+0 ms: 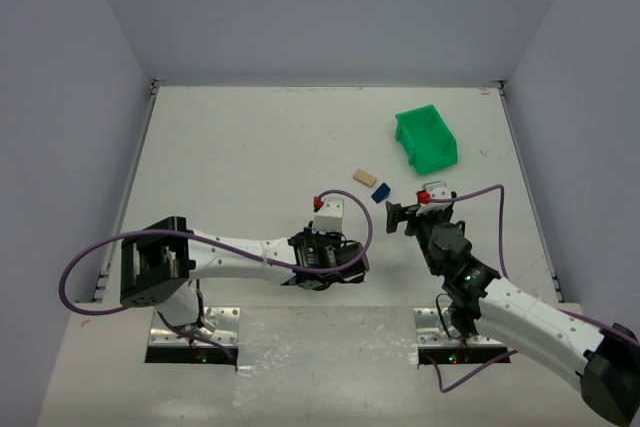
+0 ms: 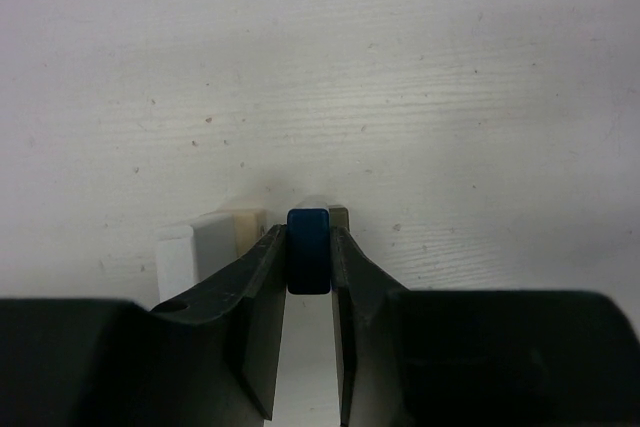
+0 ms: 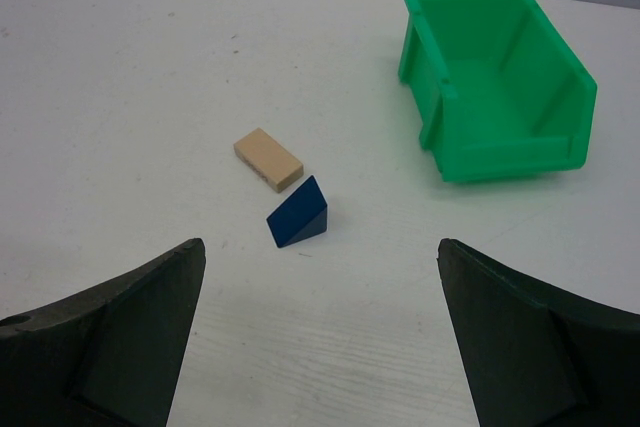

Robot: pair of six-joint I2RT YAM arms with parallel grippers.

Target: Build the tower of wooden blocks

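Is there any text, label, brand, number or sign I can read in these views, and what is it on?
None can be read in any view. The green bin, tan block, blue wedge and the blue block held in the left gripper all show plain surfaces.

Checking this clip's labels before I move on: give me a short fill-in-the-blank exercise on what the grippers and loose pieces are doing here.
1. The left gripper is shut on a small block coloured dark ___.
2. The right gripper is ___, with nothing between its fingers.
3. Ahead of the right gripper lie ___ loose pieces: a tan block and a blue wedge.
4. The plastic bin is coloured ___.

Missing words: blue; open; two; green.
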